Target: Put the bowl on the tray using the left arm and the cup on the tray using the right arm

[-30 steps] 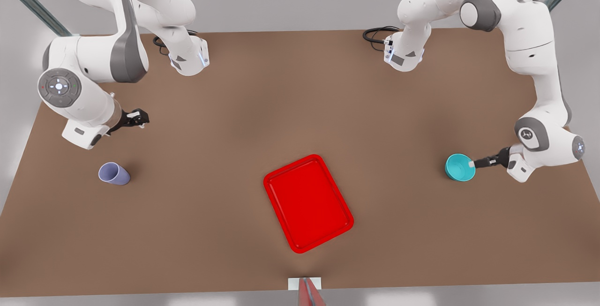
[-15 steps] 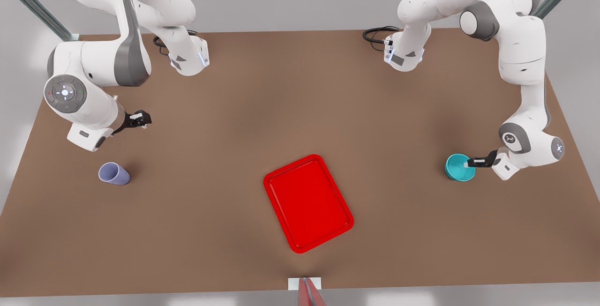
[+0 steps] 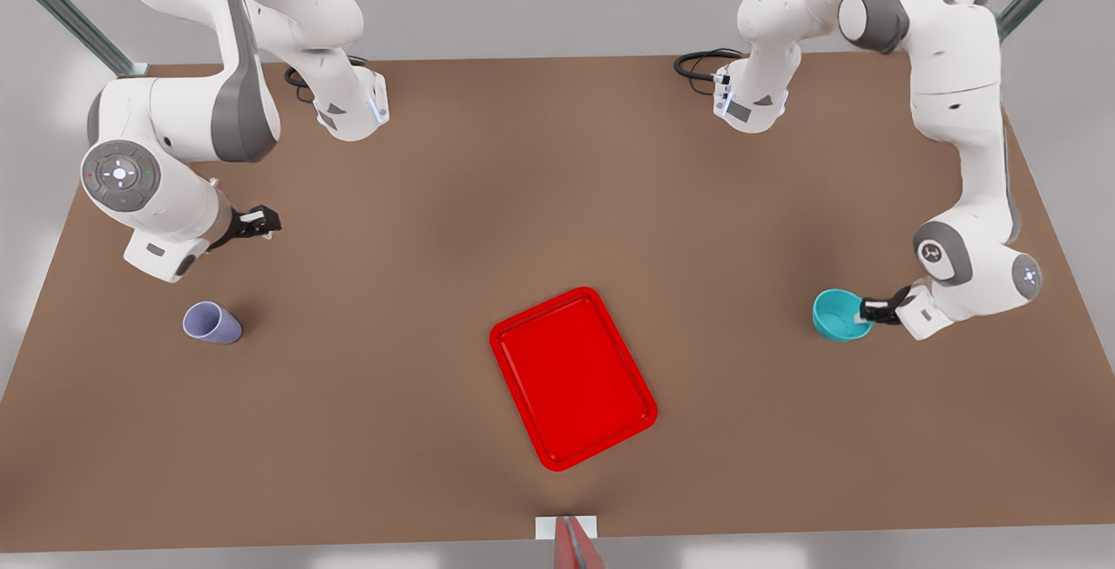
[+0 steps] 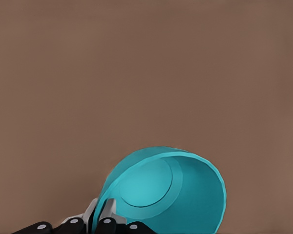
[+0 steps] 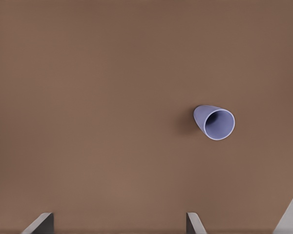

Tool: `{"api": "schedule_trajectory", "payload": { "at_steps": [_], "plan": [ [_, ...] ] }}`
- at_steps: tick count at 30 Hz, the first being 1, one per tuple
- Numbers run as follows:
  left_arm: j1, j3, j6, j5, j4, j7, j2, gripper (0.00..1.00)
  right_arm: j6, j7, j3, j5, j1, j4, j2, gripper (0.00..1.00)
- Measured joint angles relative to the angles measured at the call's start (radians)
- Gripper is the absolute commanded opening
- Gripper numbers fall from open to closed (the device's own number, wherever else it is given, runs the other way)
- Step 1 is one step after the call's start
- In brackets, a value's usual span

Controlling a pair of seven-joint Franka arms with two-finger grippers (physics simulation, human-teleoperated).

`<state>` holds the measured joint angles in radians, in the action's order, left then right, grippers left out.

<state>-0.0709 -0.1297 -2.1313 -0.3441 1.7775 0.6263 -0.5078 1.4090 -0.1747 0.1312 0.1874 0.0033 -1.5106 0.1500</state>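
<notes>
The teal bowl (image 3: 838, 316) hangs tilted just above the table at the front view's right. My left gripper (image 3: 866, 311) is shut on its rim. In the left wrist view the bowl (image 4: 185, 195) is tipped so its inside shows, with the fingers (image 4: 103, 215) pinching its edge. The lavender cup (image 3: 212, 323) stands on the table at the front view's left, and the cup (image 5: 215, 122) is seen from above in the right wrist view. My right gripper (image 3: 260, 222) hovers open, above and apart from the cup. The red tray (image 3: 572, 377) lies in the middle, near the front edge.
The brown table (image 3: 557, 203) stretches wide between the arms. Both arm bases (image 3: 348, 107) sit at the far edge, with black cables (image 3: 697, 64) next to them. A small white marker (image 3: 566, 527) sits at the table's near edge.
The left gripper has closed in on the bowl, then carried it slightly toward the tray, tilting it. The right arm shifted a little at first and then stayed still.
</notes>
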Motion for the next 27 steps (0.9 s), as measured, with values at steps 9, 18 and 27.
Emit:
{"api": "schedule_trajectory", "payload": {
  "at_steps": [9, 18, 27],
  "plan": [
    [0.555, 0.013, 0.043, -0.001, -0.643, -0.453, -0.395, 0.21, 0.232, -0.1, -0.367, -0.079, -0.017, -0.152, 0.171, 1.0],
    [0.522, 0.102, -0.086, 0.001, -0.785, -0.881, -0.543, 0.21, 0.651, -0.226, -0.398, -0.219, -0.018, -0.438, 0.165, 1.0],
    [0.468, 0.096, -0.011, -0.012, -0.773, -1.067, -0.371, 1.0, 0.88, -0.301, -0.399, -0.262, -0.016, -0.494, 0.192, 1.0]
  ]
}}
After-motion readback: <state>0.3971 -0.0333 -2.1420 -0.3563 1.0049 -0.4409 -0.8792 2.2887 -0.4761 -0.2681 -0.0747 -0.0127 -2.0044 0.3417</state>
